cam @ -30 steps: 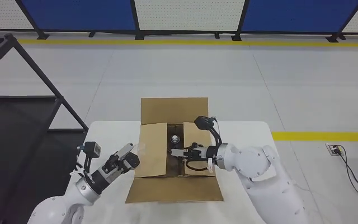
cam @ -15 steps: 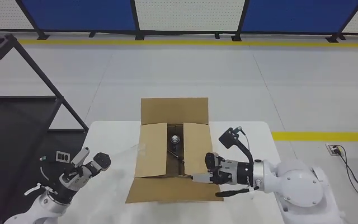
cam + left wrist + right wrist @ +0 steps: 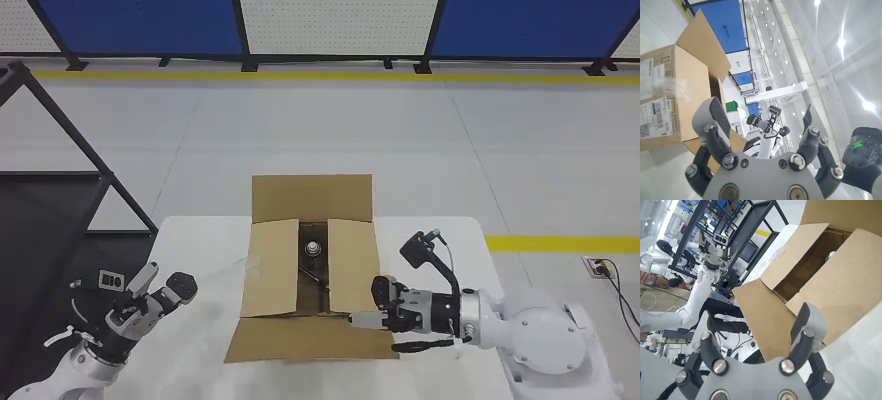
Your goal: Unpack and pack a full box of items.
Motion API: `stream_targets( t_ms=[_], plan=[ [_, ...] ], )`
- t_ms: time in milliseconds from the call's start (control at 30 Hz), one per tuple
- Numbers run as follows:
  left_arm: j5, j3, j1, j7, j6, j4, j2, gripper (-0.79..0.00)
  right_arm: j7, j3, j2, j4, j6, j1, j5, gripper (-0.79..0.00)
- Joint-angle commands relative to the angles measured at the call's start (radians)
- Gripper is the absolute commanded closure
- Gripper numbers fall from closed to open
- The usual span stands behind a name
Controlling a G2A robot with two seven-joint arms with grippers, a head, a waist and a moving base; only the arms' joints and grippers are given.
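The cardboard box (image 3: 272,270) stands in the middle of the white table (image 3: 205,240) with its front and back flaps folded out and its side flaps folded in. Through the slot between the side flaps I see a white and grey item (image 3: 313,247) and a dark one (image 3: 318,281); the rest of the inside is hidden. My right gripper (image 3: 362,319) hangs open at the right corner of the front flap (image 3: 300,342); in the right wrist view the right gripper (image 3: 755,321) has that flap's edge (image 3: 762,313) between its fingers, not pinched. My left gripper (image 3: 160,282) is open and empty, left of the box (image 3: 689,75).
A loose strip of clear tape (image 3: 668,85) hangs off the box's left side (image 3: 240,266). A black metal rack (image 3: 60,150) stands to the left of the table. Bare tabletop lies on either side of the box.
The right arm has pulled back to the right and front, the left arm to the left. The right gripper left the opening for the front flap's corner; the left gripper drew away from the left flap.
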Motion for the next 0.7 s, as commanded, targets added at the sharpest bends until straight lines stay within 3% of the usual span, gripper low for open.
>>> stream_targets(
  t_ms=[0,167,300,467,667],
  plan=[
    [-0.007,-0.012,-0.003,-0.003,0.002,0.011,0.001,-0.785,0.068,0.063,0.012,0.006,0.005,-0.023,0.048,-0.785],
    [-0.010,-0.025,-0.017,0.001,0.013,0.024,0.003,-0.785,0.223,0.189,0.042,0.027,0.030,-0.097,0.113,-0.785],
    [-0.013,-0.024,-0.029,0.009,0.020,0.022,0.003,-0.785,0.226,0.207,0.074,0.036,0.036,-0.176,0.111,-0.785],
    [-0.005,-0.017,-0.045,0.019,0.025,0.027,0.003,-0.785,0.226,0.100,0.132,0.030,0.015,-0.242,0.096,-0.785],
    [0.001,-0.009,-0.050,0.026,0.023,0.030,0.003,-0.785,0.226,-0.030,0.191,0.003,-0.020,-0.194,0.161,-0.785]
  ],
)
